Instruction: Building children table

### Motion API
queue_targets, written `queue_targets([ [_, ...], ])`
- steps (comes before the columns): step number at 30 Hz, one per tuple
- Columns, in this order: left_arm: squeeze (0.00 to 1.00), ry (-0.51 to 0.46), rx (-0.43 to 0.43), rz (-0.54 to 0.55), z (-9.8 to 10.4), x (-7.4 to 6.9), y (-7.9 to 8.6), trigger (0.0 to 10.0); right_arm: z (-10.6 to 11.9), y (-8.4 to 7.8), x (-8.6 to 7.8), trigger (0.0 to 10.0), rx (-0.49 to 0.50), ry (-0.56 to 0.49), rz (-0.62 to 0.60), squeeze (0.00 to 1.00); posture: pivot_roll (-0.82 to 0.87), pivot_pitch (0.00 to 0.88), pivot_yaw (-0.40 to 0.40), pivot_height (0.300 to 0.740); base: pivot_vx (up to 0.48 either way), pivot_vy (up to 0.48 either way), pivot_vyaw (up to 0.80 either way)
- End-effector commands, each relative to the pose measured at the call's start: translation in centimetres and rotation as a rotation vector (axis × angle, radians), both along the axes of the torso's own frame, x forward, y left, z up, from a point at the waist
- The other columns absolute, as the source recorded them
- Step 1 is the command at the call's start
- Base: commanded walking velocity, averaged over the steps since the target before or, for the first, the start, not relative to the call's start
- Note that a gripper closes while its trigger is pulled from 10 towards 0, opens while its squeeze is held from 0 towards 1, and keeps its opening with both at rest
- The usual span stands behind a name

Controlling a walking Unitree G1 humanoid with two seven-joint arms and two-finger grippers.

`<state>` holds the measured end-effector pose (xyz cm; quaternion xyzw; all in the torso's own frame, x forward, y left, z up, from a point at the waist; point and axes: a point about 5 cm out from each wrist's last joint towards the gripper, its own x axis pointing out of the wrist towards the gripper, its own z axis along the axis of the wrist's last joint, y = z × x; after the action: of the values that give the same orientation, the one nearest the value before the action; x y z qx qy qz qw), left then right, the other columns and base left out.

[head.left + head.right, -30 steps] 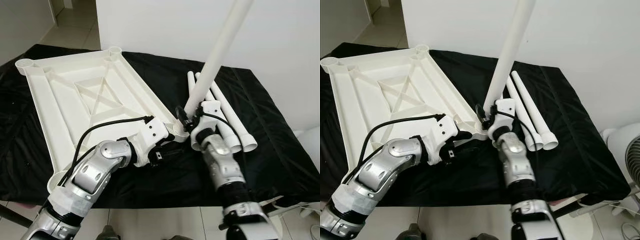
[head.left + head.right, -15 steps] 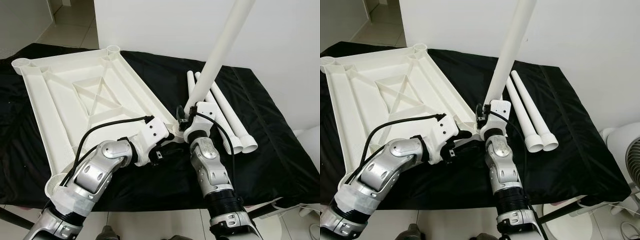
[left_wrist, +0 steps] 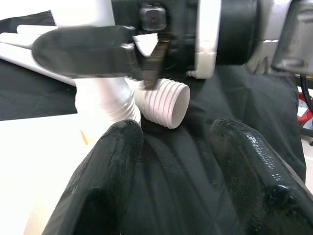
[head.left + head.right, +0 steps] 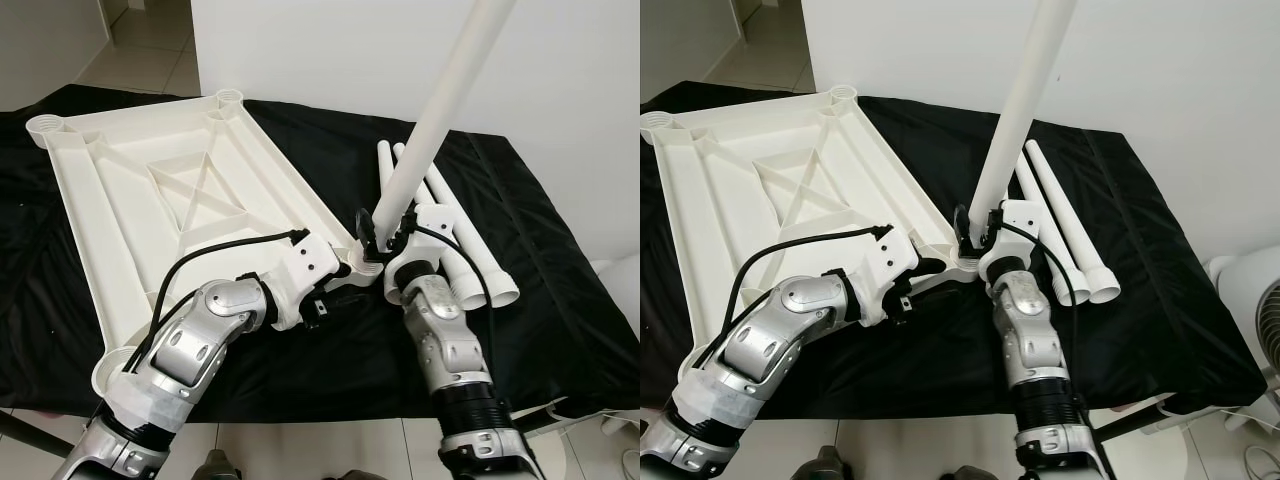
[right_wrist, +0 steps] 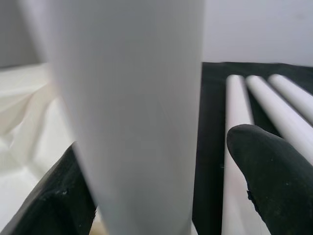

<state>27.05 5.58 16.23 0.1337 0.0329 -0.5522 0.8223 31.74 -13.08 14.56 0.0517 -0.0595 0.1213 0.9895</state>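
Note:
The white table top (image 4: 120,210) lies upside down on a black cloth. At its near right corner socket (image 4: 362,262) a long white table leg (image 4: 440,110) stands up, leaning to the right. My right gripper (image 4: 385,235) is open around the leg just above the socket; in the right wrist view the leg (image 5: 127,98) sits between its black fingers (image 5: 274,176). My left gripper (image 4: 345,285) is open just in front of that corner, low over the cloth. In the left wrist view its fingers (image 3: 107,166) frame the cloth and a spare leg's ribbed end (image 3: 107,105).
Spare white legs (image 4: 455,235) lie side by side on the cloth to the right of the corner; a ribbed end (image 3: 164,100) lies close by. The cloth's front edge (image 4: 330,400) drops to the tiled floor. A white wall (image 4: 330,50) stands behind, a fan (image 4: 1260,300) at the far right.
My right forearm swung left and then partly back to the right while its gripper stayed around the leg at the corner. The left arm has hardly moved.

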Motion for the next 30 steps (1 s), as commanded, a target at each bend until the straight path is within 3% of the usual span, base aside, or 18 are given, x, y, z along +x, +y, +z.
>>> queue_targets([
  [1,0.00,-0.011,0.001,0.030,-0.2,0.0,-0.1,10.0,-0.5,-0.6,-0.3,10.0,-0.016,0.007,0.028,0.00,0.10,0.000,-0.110,0.740,0.000,0.000,0.00],
  [5,0.00,-0.011,-0.002,0.026,-0.1,0.0,-0.2,10.0,-1.2,-1.5,-0.7,10.0,-0.133,0.007,0.214,0.00,0.10,0.000,-0.103,0.740,0.000,0.000,0.00],
  [8,0.00,-0.011,-0.002,0.027,-0.1,0.1,-0.2,10.0,-1.2,-1.6,-0.6,10.0,-0.145,0.005,0.235,0.00,0.10,0.000,-0.100,0.740,0.000,0.000,0.00],
  [16,0.00,-0.014,-0.010,0.022,0.2,0.1,-0.5,10.0,-1.0,-1.9,0.6,10.0,-0.196,-0.006,0.428,0.00,0.10,0.000,-0.095,0.740,0.000,0.000,0.00],
  [17,0.00,-0.012,-0.009,0.015,0.1,0.0,-0.6,10.0,-0.8,-1.7,1.2,7.9,-0.193,0.002,0.454,0.00,0.10,0.000,-0.095,0.740,0.000,0.000,0.00],
  [18,0.00,-0.012,-0.009,0.015,0.1,0.0,-0.6,10.0,-0.8,-1.7,1.2,7.9,-0.193,0.002,0.454,0.00,0.10,0.000,-0.095,0.740,0.000,0.000,0.00],
  [19,0.00,-0.008,-0.005,0.005,0.1,-0.2,-0.6,10.0,-0.8,-1.5,1.7,6.0,-0.207,0.003,0.466,0.00,0.11,0.000,-0.095,0.740,0.000,0.000,0.00],
  [21,0.00,-0.007,-0.004,0.002,0.0,-0.3,-0.6,10.0,-0.8,-1.5,1.8,6.0,-0.211,0.002,0.468,0.00,0.11,0.000,-0.095,0.740,0.000,0.000,0.00],
  [23,0.00,-0.009,0.006,-0.003,-0.1,-0.3,-0.5,10.0,-0.9,-1.4,2.1,2.9,-0.211,0.014,0.484,0.00,0.11,0.000,-0.096,0.740,0.000,0.000,0.00],
  [25,0.00,-0.010,0.010,-0.004,-0.1,-0.4,-0.5,10.0,-1.0,-1.3,2.3,2.5,-0.214,0.027,0.497,0.00,0.11,0.000,-0.098,0.740,0.000,0.000,0.00],
  [26,0.00,-0.009,0.009,-0.001,-0.1,-0.3,-0.5,10.0,-1.3,-1.3,2.3,0.3,-0.215,0.039,0.508,0.00,0.11,0.001,-0.101,0.740,0.000,0.000,0.00],
  [30,0.00,-0.009,0.008,0.003,0.0,-0.3,-0.5,10.0,-1.9,-1.3,2.2,0.0,-0.204,0.066,0.529,0.00,0.11,0.001,-0.105,0.740,0.000,0.000,0.00],
])
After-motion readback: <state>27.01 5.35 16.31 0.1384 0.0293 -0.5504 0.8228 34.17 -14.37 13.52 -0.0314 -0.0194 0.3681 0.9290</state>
